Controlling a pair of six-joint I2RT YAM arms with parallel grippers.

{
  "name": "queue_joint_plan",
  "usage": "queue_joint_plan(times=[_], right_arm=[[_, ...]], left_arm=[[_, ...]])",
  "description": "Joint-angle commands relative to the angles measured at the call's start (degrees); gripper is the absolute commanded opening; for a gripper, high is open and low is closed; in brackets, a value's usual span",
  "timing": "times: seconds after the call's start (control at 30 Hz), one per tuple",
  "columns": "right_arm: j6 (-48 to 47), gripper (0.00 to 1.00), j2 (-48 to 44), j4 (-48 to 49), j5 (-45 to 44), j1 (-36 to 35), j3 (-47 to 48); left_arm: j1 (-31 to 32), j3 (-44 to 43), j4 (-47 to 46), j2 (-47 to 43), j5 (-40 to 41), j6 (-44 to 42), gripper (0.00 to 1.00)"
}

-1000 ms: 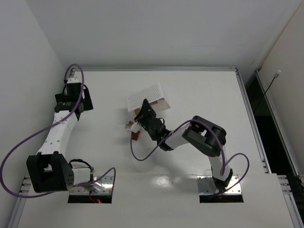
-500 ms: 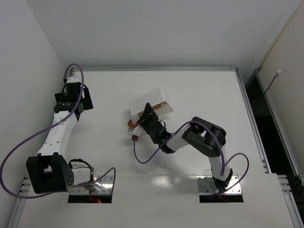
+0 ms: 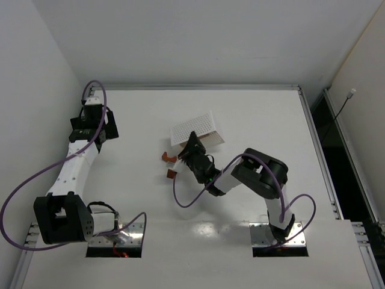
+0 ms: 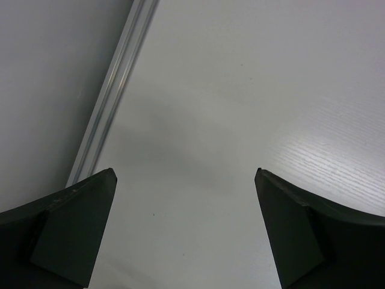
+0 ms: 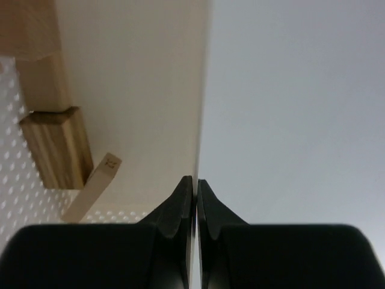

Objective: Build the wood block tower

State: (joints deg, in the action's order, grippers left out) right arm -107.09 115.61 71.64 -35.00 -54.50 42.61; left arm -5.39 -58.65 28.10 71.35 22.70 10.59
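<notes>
Blocks (image 5: pixel 57 147) of pale, grained wood against perforated white box (image 3: pixel 194 126)

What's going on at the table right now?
The right gripper is shut on the edge of the white box, which holds pale wood blocks. Reddish blocks lie on the table beside it. The left gripper hangs open above the table at the far left.

Two arms: the left arm (image 3: pixel 75 171) and the right arm (image 3: pixel 258 174). One white perforated box (image 3: pixel 197 127) held in the right jaws. Two reddish-orange blocks left of those jaws: the farther block (image 3: pixel 164 156) and the nearer block (image 3: pixel 171 174). The right wrist view shows three pale wood pieces left of the jaws: a tan block (image 5: pixel 30 36), a grained block (image 5: pixel 55 147) and a thin slat (image 5: pixel 93 186).
</notes>
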Motion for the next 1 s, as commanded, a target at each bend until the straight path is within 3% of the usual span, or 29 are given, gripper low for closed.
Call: queue_joint_plan(times=[0.0, 0.23, 0.53, 0.83, 0.97], right_arm=[[-1.0, 0.00, -1.3, 32.5, -0.6, -2.0, -0.8], [-2.2, 0.00, -3.2, 32.5, 2.1, -0.8, 10.4], [-2.2, 0.00, -1.1, 32.5, 3.4, -3.1, -2.7], [-4.9, 0.00, -2.2, 32.5, 5.9, -0.1, 8.3], [-5.4, 0.00, -2.8, 32.5, 5.4, -0.1, 6.4]], left_arm=[[-0.7, -0.9, -2.0, 0.2, -0.5, 0.0, 1.00], [-0.7, -0.9, -2.5, 0.2, -1.1, 0.0, 1.00], [-0.7, -0.9, -2.5, 1.3, -1.6, 0.7, 1.00], [-0.7, -1.5, -2.5, 1.9, -2.1, 0.7, 1.00], [-0.7, -1.5, -2.5, 1.9, -2.7, 1.2, 1.00]])
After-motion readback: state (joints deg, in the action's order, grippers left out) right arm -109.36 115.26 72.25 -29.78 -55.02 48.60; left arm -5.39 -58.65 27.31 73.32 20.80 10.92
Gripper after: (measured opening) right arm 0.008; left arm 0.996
